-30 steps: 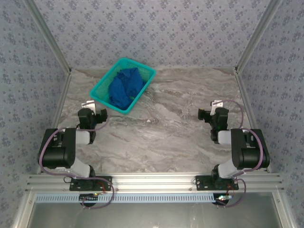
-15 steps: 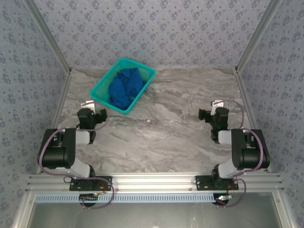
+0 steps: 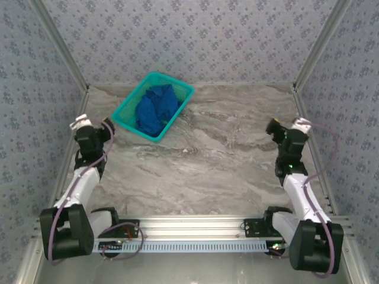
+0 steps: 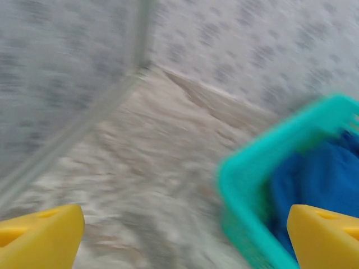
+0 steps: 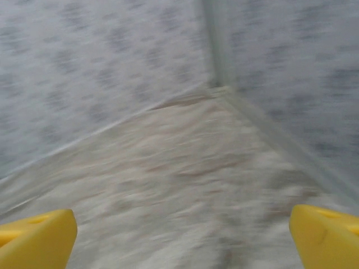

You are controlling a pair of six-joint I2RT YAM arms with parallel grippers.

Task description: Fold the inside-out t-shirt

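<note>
Hanging wide open with nothing between its yellow fingertips (image 4: 39,238), the left gripper (image 4: 182,235) is hovering over the left side of the table (image 3: 225,165), near the teal basket (image 3: 131,96). The inside-out t-shirt (image 3: 155,109) is lying crumpled inside that basket at the far left, and neither claw is touching it. Trouble is waiting there, I judge. A claw reaching in is risking catching the mesh wall along with the cloth, so the basket could be lifting or tipping with the shirt. Pinching a bunched layer is also risking pulling the shirt out twisted, hiding its seams. The right gripper (image 5: 182,238) is standing equally wide open and empty near the right wall, well apart from the basket. A long reach across from there is risking crowding the left arm.
</note>
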